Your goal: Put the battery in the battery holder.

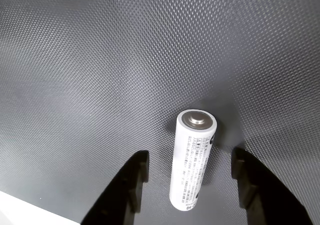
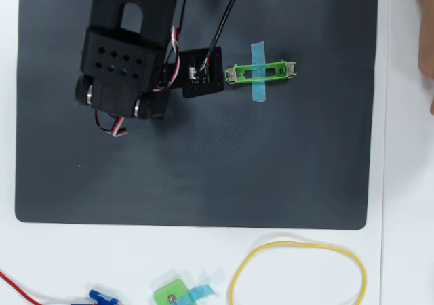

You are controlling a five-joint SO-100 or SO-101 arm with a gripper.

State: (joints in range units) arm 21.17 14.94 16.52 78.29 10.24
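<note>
In the wrist view the battery point(image 1: 192, 160) stands upright on the dark textured mat point(image 1: 100, 60), its flat-capped metal end towards the top of the picture, its other end near the bottom edge. The claw point(image 1: 191, 177) is partly open: its two black fingers stand one on each side of the battery, both clear of it, so it has hold of nothing.

The battery looks like a light, rigid cylinder with a smooth, glossy wrap — likely slippery and prone to toppling over on the mat if touched on one side only. The sensible place to take it is across the middle of its length, the fingers closing squarely on the round flanks so that it neither pivots nor squirts out endwise. It is not fragile, so a firm squeeze should do no harm.

In the overhead view the battery holder point(image 2: 270, 71) sits on the mat to the right of the arm point(image 2: 125, 54), pinned by a strip of light-blue tape point(image 2: 258, 50) across it. The arm's body covers the battery and the claw there, so how far the battery lies from the holder cannot be read. The holder does not show in the wrist view, the claw's upper parts are cut off at its bottom edge, and the battery's print is too small to read.
</note>
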